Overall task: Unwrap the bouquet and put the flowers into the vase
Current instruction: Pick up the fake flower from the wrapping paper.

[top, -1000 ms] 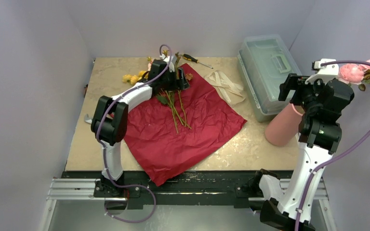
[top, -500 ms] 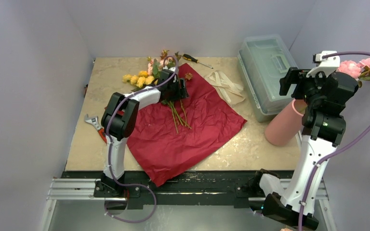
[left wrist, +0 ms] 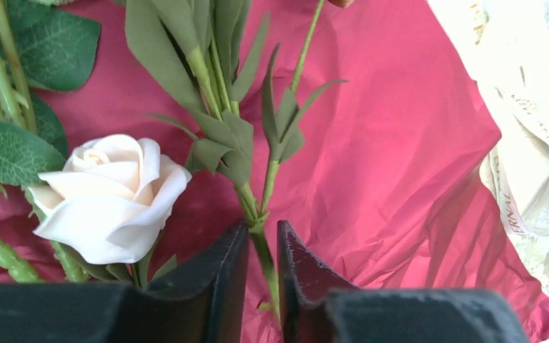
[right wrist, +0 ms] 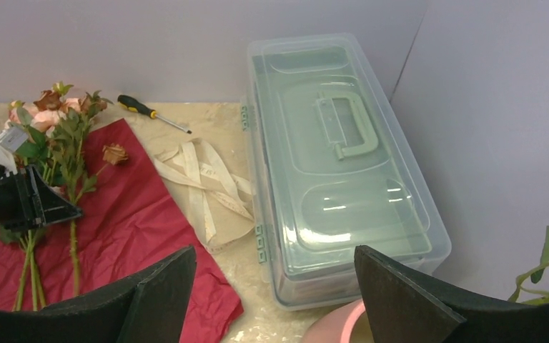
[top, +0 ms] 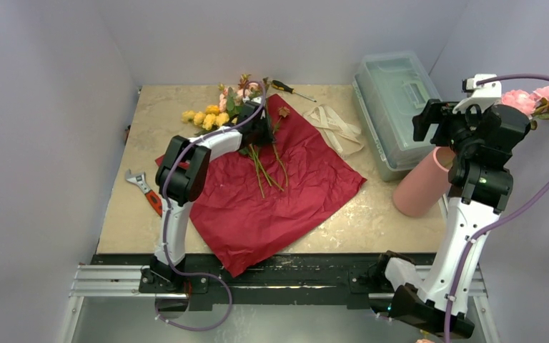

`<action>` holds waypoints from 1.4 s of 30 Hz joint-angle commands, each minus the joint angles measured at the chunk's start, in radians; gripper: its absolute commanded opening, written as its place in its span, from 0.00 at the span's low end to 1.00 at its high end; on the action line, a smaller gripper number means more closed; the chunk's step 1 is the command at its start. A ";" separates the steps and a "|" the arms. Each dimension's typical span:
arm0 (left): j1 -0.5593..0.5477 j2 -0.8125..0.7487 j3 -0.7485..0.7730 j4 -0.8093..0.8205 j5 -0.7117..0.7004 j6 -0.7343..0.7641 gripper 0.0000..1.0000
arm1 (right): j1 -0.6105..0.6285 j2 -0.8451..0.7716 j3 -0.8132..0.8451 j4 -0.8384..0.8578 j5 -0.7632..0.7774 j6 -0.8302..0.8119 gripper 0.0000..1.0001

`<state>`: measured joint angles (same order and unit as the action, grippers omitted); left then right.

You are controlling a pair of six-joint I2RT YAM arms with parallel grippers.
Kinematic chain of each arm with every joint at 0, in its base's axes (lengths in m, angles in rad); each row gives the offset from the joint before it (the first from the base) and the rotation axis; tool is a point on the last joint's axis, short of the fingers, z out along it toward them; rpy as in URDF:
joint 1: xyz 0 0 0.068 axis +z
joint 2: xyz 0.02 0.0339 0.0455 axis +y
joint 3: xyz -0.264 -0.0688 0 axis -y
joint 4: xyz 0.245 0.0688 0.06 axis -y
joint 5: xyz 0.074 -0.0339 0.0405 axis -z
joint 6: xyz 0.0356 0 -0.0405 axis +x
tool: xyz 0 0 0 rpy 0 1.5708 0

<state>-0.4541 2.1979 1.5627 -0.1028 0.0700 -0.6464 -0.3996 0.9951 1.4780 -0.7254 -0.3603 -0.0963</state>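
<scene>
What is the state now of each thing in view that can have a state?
dark red paper, unfolded, spread flat.
ribbon, untied, lying loose.
flowers, lying loose, stems on the paper.
vase, standing, mouth up.
plastic box, lid shut.
left gripper, jaws narrow around a flower stem; grip unclear.
right gripper, open, empty.

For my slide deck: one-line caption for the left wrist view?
Left gripper straddling a green stem beside a cream rose, over red paper.

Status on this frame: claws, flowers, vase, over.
Left claw narrow around one flower stem, grip unconfirmed. Right claw open above the vase. Flowers lie on spread red paper. Plastic box close beside vase.
</scene>
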 commanded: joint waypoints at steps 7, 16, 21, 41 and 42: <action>-0.003 -0.077 0.079 0.023 0.008 -0.022 0.00 | 0.002 0.093 0.093 -0.063 -0.236 0.072 0.82; -0.003 -0.187 0.030 0.113 0.065 -0.018 0.00 | 0.078 0.177 0.155 -0.081 -0.314 0.126 0.82; 0.000 -0.276 -0.021 0.234 0.153 -0.027 0.00 | 0.197 0.218 0.164 -0.057 -0.309 0.147 0.82; -0.084 -0.421 -0.077 0.509 0.449 0.013 0.00 | 0.471 0.394 0.300 0.201 -0.406 0.329 0.66; -0.097 -0.426 -0.073 0.488 0.436 0.042 0.00 | 0.483 0.406 0.316 0.205 -0.393 0.329 0.66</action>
<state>-0.4995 1.8481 1.4525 0.4160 0.5167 -0.7330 0.0425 1.3788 1.7092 -0.6285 -0.7437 0.1719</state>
